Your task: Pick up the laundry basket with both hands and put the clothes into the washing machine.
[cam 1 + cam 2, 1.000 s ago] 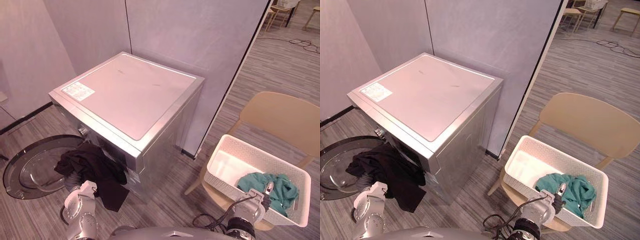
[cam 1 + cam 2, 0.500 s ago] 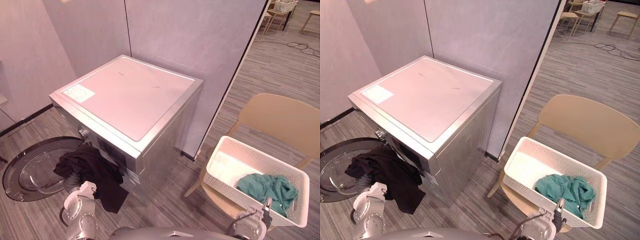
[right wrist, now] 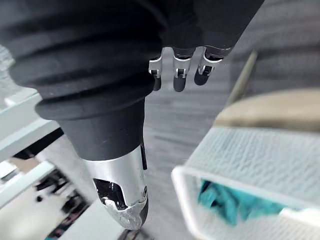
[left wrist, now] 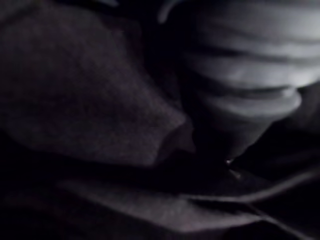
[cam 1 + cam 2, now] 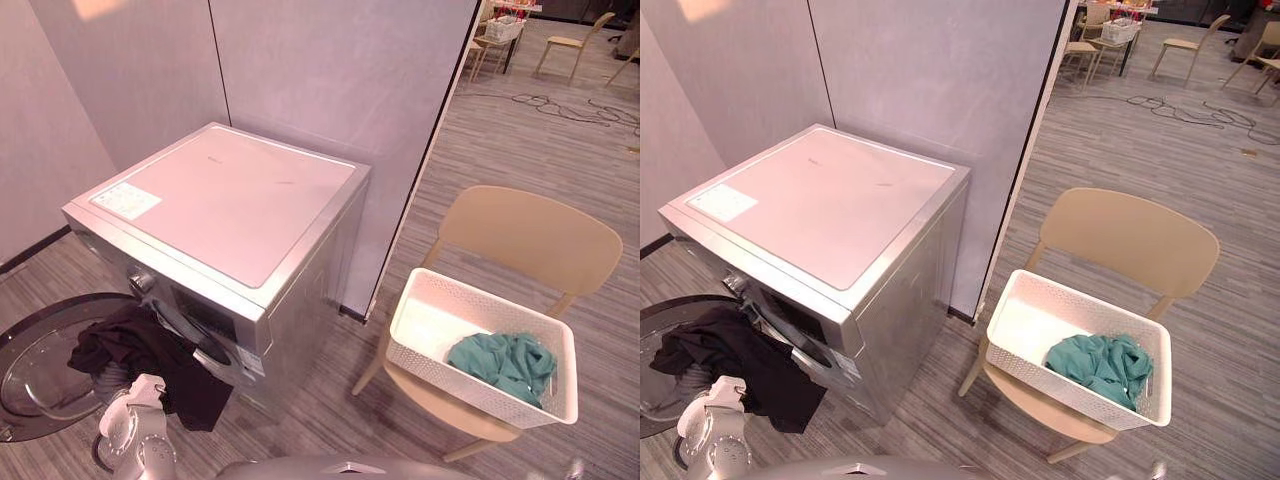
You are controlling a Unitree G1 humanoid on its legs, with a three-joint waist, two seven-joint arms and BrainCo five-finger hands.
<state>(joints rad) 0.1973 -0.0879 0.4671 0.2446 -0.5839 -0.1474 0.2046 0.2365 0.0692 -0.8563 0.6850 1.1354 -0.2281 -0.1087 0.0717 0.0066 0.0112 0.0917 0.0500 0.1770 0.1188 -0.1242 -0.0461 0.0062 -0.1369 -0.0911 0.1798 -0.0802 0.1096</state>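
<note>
A white laundry basket (image 5: 478,384) rests on the seat of a beige chair (image 5: 530,235), with a teal garment (image 5: 505,360) in its right end. To the left stands the silver washing machine (image 5: 230,200), its round door (image 5: 35,365) swung open near the floor. Black clothing (image 5: 130,350) hangs in front of the drum opening. My left hand (image 4: 245,75) is against that black cloth, its fingers hidden. My right hand (image 3: 177,70) hovers beside the basket (image 3: 260,150) with relaxed fingers, a straight thumb and nothing in it, apart from the rim.
Grey partition panels (image 5: 330,80) stand right behind the washing machine, ending in a dark edge strip. Open wood-pattern floor (image 5: 560,140) lies behind the chair, with cables (image 5: 545,102) and more chairs (image 5: 575,40) at the far back right.
The whole picture has shifted, so the camera has moved. My right hand, earlier at the basket's near rim by the teal garment, has dropped out of the eye views. The left arm stays by the black cloth.
</note>
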